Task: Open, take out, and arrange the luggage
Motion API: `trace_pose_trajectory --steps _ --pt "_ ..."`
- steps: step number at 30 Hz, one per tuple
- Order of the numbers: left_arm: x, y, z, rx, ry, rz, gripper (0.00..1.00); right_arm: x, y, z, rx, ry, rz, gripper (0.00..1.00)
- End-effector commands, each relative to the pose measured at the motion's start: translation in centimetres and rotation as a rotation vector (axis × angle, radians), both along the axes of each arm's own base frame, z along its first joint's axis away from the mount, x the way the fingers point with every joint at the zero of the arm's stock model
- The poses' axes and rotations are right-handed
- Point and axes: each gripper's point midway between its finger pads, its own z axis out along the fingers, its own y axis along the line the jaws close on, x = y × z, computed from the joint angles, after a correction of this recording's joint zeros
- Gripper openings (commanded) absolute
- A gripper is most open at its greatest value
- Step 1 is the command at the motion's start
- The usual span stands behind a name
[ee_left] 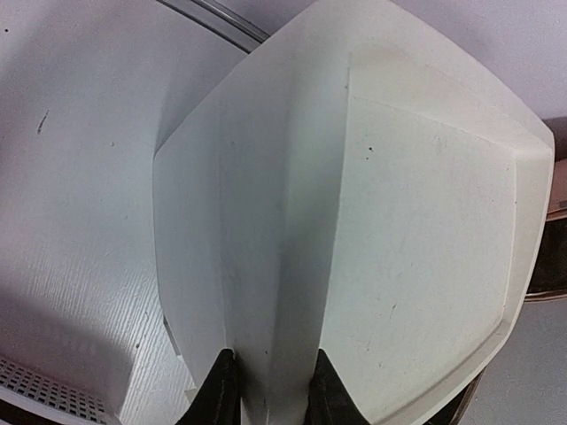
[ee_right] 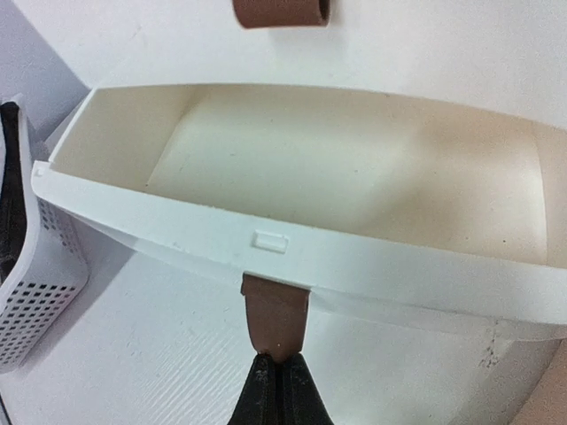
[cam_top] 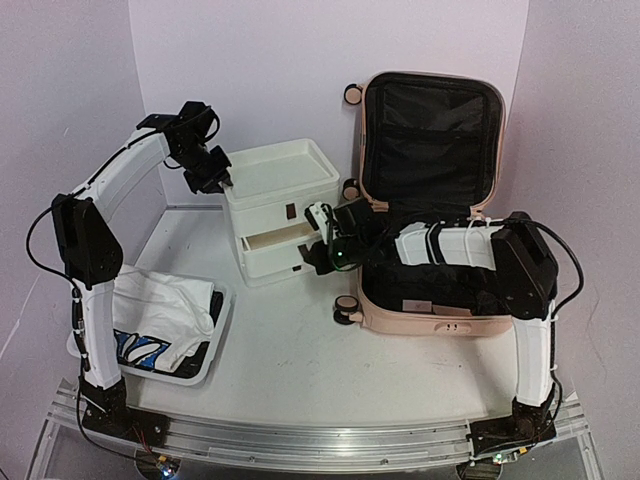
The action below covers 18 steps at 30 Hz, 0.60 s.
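1. The pink case (cam_top: 432, 318) sits on the table (cam_top: 300, 365) at the right, just beside the white drawers (cam_top: 280, 200).
2. The case is open. Its lid (cam_top: 430, 140) stands up vs. the back wall w/ the black inside facing us. The bottom half lies flat.
3. Three wheels show on the case's left side: one low (cam_top: 345, 310), one midway, one up top (cam_top: 352, 95).
4. The R arm reaches over the case's bottom half to the drawers.
5. R hand (ee_right: 276, 376) is pinched tight on the brown tab (ee_right: 275, 314) of the low drawer (ee_right: 354, 168).
6. That drawer sticks out part way.
7. L hand (ee_left: 271, 394) is at the top left edge of the drawers. One finger (ee_left: 220, 390) is on each side of the raised rim, and both look to touch it, so it grips the drawers there.
8. A white basket (cam_top: 222, 322) w/ holes sits at the front left, well apart from the case. A white cloth (cam_top: 150, 310) w/ blue print lies in it.
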Motion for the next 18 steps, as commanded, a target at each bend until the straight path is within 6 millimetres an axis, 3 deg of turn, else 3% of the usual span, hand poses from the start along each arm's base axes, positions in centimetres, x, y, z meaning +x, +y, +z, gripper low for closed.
trace_pose_trajectory --steps 1,6,12,16,18 --pt "1.3 0.4 1.8 -0.065 -0.048 0.044 0.0 -3.5 -0.1 2.0 0.025 0.06 0.115 0.0" --pt "1.5 0.4 1.7 -0.06 -0.049 0.035 0.0 -6.6 -1.2 1.6 0.004 0.127 0.187 0.0" --pt "1.6 0.7 1.5 -0.049 -0.051 0.041 0.0 -8.4 -2.7 1.9 -0.048 0.141 0.226 0.01" --pt "1.8 0.6 1.6 -0.054 -0.055 0.017 0.03 -9.2 -3.2 1.9 -0.072 0.163 0.249 0.15" --pt "1.9 0.4 1.7 -0.054 -0.063 -0.009 0.11 -9.1 -3.2 2.7 -0.077 0.135 0.26 0.24"
